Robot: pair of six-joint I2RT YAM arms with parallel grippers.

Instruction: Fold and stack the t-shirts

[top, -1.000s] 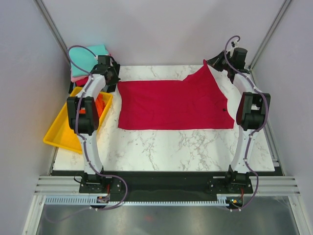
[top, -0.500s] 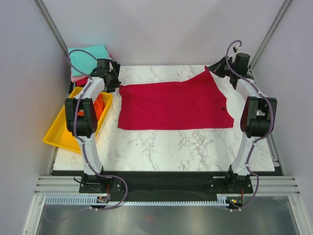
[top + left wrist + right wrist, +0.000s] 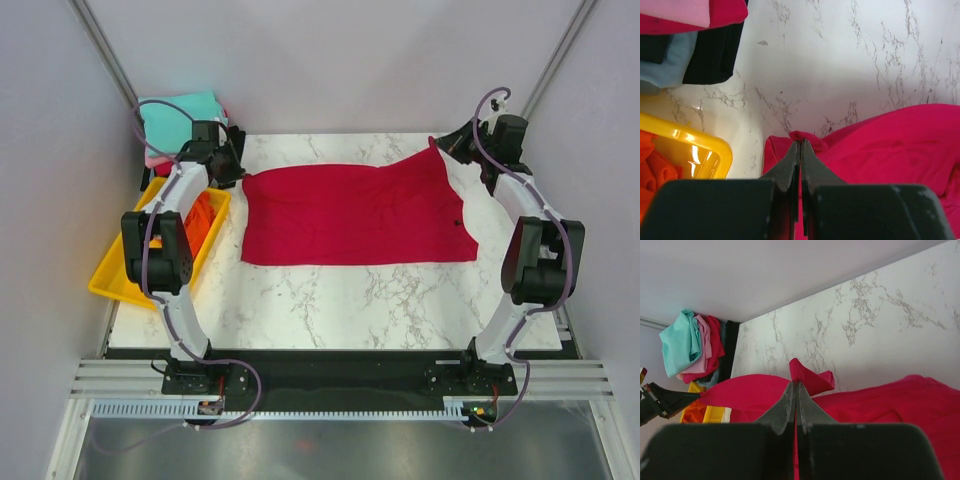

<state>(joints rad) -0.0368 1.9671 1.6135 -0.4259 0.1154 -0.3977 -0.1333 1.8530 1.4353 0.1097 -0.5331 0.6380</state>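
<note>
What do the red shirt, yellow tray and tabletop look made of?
The red shirt looks like soft matte cloth, likely knit cotton: it wrinkles and drapes. The yellow tray looks like glossy rigid plastic, with glare on its rim. The table has a smooth white marble look with grey veins; whether stone or laminate is unclear.

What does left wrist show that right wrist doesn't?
Only left wrist: a close-up of the left claw tips shut on a corner of the crimson shirt, close beside the yellow tray. Only right wrist: the right claw shut on another corner, pulled up in a peak, plus the teal shirt topping the stack and the back wall. Both: the left claw, the crimson shirt, the marble table, the tray holding the orange shirt, and part of the stack.
</note>
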